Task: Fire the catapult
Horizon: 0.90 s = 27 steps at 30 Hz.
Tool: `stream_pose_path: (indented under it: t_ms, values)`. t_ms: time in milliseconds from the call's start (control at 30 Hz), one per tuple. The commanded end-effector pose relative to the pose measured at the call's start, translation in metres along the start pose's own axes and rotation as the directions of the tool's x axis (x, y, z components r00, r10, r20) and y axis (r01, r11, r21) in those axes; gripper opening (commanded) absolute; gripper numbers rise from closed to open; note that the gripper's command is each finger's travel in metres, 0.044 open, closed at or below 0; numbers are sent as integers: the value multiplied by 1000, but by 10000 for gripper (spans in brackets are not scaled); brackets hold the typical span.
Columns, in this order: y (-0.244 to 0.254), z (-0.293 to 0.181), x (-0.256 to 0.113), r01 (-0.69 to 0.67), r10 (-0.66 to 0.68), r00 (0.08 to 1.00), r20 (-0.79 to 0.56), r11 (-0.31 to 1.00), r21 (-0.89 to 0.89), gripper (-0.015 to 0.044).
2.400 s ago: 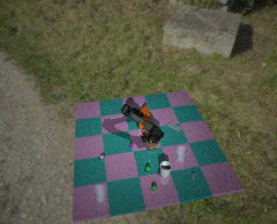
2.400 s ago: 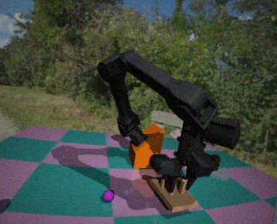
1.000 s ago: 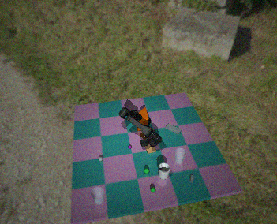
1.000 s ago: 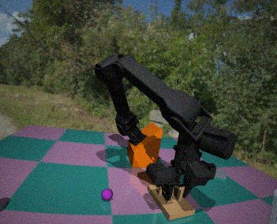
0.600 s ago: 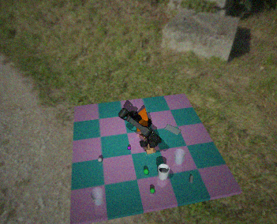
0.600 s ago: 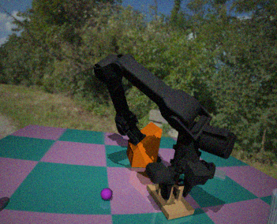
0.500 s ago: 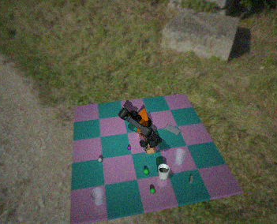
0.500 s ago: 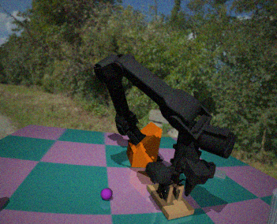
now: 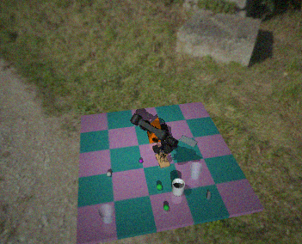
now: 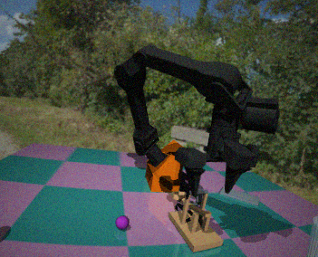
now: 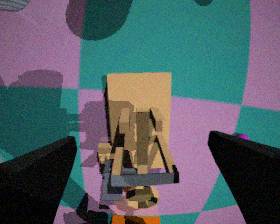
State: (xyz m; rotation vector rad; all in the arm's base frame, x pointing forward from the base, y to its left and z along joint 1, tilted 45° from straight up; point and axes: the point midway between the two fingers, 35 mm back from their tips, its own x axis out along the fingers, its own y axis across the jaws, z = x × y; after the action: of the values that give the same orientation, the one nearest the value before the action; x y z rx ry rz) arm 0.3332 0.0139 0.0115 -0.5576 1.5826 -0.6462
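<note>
With our gripper (image 9: 163,151) (image 10: 214,183) (image 11: 144,141) spread wide and empty above the catapult (image 9: 163,161) (image 10: 197,235) (image 11: 141,92), probably to clear its frame, we see the base pointing roughly towards the mug (image 9: 178,187); which ball is ours, we cannot tell.

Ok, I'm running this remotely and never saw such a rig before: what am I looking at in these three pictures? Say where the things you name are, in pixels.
The black machine is a single jointed arm ending in a two-fingered gripper (image 11: 144,141). The top picture looks down on the whole checkered mat (image 9: 130,189); the exterior one views the arm from the side, near mat level; the wrist one looks out past the fingers.

Below the gripper sits a small wooden catapult (image 9: 163,161) (image 10: 196,233) (image 11: 139,90). The white mug (image 9: 177,188), its target, stands on the mat past the catapult's end. Also there are a purple ball (image 9: 140,161) (image 10: 122,222) (image 11: 242,136), two green objects (image 9: 159,187) and an orange block-like thing (image 9: 154,137) (image 10: 157,179) (image 11: 136,220).

The gripper is open, holding nothing.
</note>
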Motion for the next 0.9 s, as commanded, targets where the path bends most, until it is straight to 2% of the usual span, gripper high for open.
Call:
stream_pose_path:
  t_ms: [0,167,867]
  values:
    - [-2,-5,-7,5,-5,1000,-10,1000,-1,440]
    - [-2,-5,37,6,-6,1000,-10,1000,-1,440]
    - [-2,-4,65,6,-6,1000,-9,1000,-1,440]
